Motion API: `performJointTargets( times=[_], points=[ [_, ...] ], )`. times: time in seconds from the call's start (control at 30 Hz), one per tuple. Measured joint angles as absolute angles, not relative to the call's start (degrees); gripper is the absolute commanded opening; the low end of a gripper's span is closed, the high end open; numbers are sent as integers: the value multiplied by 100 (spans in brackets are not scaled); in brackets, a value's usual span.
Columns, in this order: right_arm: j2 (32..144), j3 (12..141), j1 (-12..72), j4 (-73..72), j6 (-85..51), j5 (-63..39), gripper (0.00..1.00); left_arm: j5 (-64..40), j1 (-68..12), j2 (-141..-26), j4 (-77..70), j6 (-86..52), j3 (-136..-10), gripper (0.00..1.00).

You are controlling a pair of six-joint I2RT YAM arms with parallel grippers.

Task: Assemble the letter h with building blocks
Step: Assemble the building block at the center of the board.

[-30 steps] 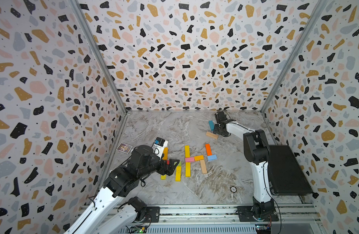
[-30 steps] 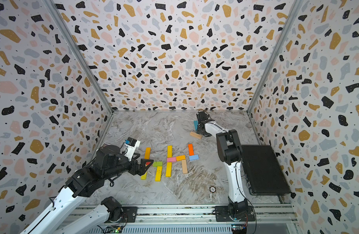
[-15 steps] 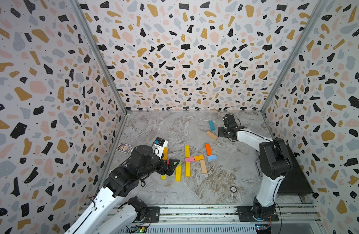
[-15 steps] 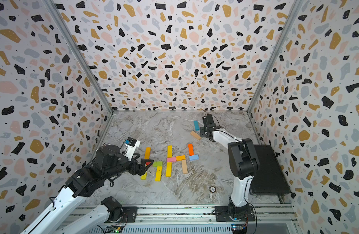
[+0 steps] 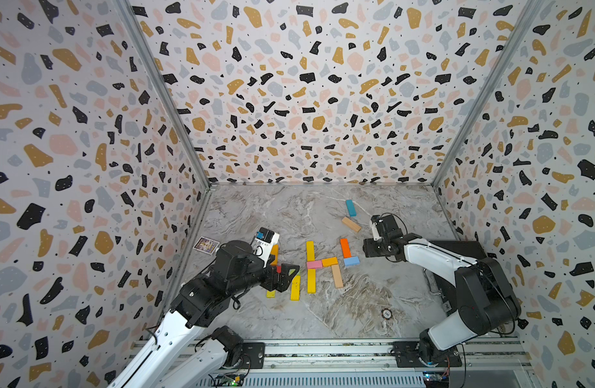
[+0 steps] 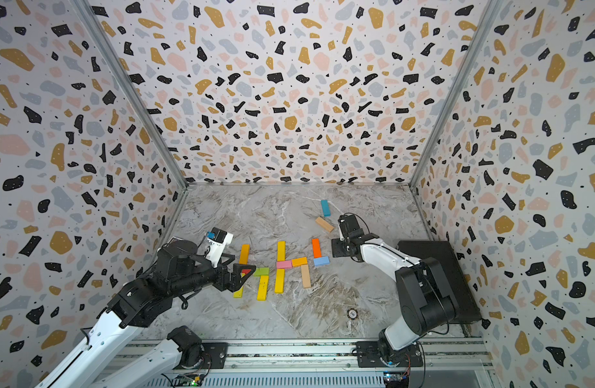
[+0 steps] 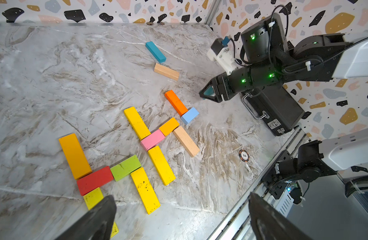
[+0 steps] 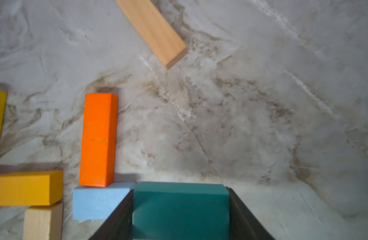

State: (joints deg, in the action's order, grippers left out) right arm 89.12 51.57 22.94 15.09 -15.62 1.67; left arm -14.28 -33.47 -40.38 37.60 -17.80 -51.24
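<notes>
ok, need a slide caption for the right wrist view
The right end effector holds a teal block close to the light blue block and orange block; tan block lies apart.

The tan block (image 8: pixel 152 31) is bare wood with fine lines in it. The orange block (image 8: pixel 99 139) and the teal block (image 8: pixel 181 209) have smooth, dull paint. One long yellow block (image 7: pixel 145 190) has black scuffs in its paint. The tabletop (image 7: pixel 54 72) looks like grey marble, smooth with a soft shine. The rail (image 5: pixel 323 349) along its front edge is bare metal. The white arm cover (image 5: pixel 433 252) is shiny plastic.
</notes>
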Motion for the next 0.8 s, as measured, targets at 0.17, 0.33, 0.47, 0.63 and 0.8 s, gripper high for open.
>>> performJointTargets(
  times=[0.17,0.33,0.47,0.63,0.8],
  points=[
    [8923,5137,2300,1673,-1210,167,56,-1446,-3347,-4038,3758,-1780,-5124,99],
    [8995,5144,2294,1828,-945,123,57,-1448,-3347,-4040,3758,-1780,-5124,99],
    [9174,5172,2294,1962,-829,-12,57,-1448,-3345,-4040,3758,-1780,-5124,99],
    [9380,5321,2294,2112,-735,-75,57,-1448,-3345,-4040,3758,-1780,-5124,99],
    [9472,5496,2294,2202,-698,-75,58,-1448,-3345,-4040,3758,-1780,-5124,99]
  ],
)
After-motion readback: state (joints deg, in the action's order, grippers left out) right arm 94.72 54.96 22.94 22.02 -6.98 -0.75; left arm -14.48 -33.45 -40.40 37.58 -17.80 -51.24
